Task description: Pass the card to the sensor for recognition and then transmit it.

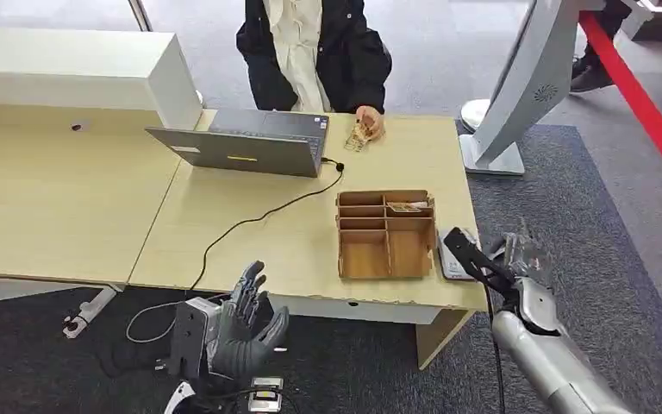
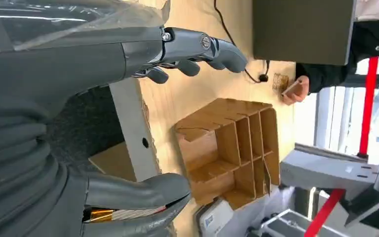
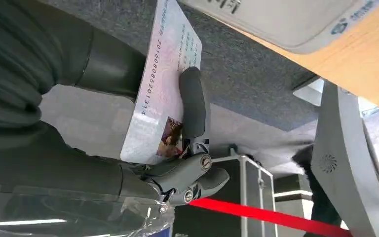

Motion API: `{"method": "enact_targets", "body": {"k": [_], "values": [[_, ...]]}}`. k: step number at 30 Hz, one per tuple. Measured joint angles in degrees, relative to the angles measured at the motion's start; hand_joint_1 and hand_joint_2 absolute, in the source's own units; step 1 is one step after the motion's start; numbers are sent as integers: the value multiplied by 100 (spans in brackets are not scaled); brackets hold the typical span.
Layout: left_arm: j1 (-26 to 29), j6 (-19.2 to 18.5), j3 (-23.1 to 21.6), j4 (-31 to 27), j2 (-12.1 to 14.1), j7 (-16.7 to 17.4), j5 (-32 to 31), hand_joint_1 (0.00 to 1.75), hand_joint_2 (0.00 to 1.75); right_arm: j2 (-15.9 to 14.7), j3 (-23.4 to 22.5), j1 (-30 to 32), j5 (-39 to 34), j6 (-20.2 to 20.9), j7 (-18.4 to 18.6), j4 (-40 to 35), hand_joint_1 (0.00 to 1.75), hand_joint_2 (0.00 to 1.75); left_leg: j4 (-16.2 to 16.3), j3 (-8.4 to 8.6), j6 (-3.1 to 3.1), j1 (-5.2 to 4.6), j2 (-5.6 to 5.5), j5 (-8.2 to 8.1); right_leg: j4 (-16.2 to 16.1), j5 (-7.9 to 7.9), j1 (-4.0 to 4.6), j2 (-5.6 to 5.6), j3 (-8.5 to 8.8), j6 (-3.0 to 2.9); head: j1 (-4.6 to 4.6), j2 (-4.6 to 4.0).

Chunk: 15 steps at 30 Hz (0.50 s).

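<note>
My right hand (image 1: 524, 260) pinches the card (image 1: 471, 252) just off the table's right front corner. The card tilts beside the flat white-grey sensor (image 1: 448, 267) on the table edge; they do not touch. Close up, the card (image 3: 163, 89) shows printed numbers and a small photo, clamped between my thumb and a dark finger (image 3: 193, 103), with the sensor (image 3: 286, 19) just beyond it. My left hand (image 1: 241, 326) is raised above table height in front of the table's front edge, fingers (image 2: 197, 47) spread and holding nothing.
A wooden divided organizer (image 1: 386, 235) stands left of the sensor. Behind it lie an open laptop (image 1: 241, 142) and its black cable (image 1: 250, 222). A person sits across the table, with a hand (image 1: 369, 122) on a small object. A grey kiosk stand (image 1: 526, 86) and a red barrier (image 1: 638, 95) are on the right.
</note>
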Motion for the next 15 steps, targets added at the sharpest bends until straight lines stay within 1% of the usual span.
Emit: {"method": "enact_targets", "body": {"k": [4, 9, 15], "values": [[1, -91, 2, -26, 0, 63, -55, 0, 175, -42, -7, 97, 20, 31, 52, -83, 175, 175, 0, 0, 0, 0, 3, 0, 0, 0, 0, 1, 0, 0, 0, 0], [20, -232, 7, -70, 0, 125, -142, 0, 175, -48, -4, 147, 90, 182, 111, -168, 175, 175, -1, -1, 0, 0, 1, 0, 0, 0, 0, 1, 1, 0, 2, 0], [66, -282, 13, -120, 0, 153, -177, 0, 175, 18, 15, 152, 177, 232, 103, -194, 175, 175, -1, -1, 0, 1, 1, 0, 0, 0, 0, 1, 2, 0, 0, 0]]}}
